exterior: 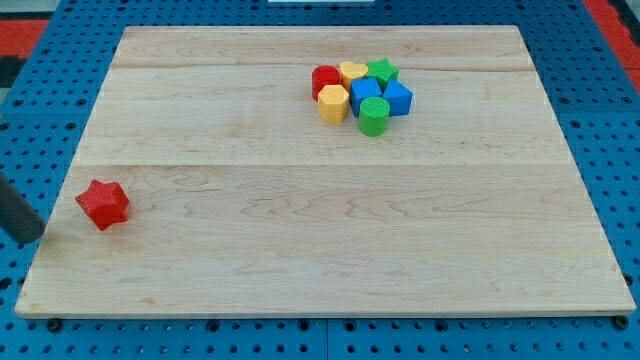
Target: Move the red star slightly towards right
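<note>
Red star (103, 204) lies near the wooden board's (300, 250) left edge; my tip (33, 238) (a bare rod, no jaws) sits just left.

No readable text, labels, brand marks, numbers or signs anywhere I can see, none on the pale wooden board surface (330, 230), none on the small coloured wooden blocks, none on the blue perforated base (615, 120) around it
</note>
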Robot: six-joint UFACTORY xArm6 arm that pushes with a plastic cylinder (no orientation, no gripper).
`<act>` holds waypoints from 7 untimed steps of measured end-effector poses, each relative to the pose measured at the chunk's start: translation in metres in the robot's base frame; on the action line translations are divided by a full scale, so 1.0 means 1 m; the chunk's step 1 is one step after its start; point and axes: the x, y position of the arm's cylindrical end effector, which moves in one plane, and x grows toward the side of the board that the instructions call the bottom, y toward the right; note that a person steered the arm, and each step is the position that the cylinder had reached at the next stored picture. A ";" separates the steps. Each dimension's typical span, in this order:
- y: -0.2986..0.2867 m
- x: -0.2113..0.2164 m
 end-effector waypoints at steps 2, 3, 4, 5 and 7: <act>0.000 0.003; 0.002 0.003; 0.003 0.003; 0.000 0.002; 0.002 0.000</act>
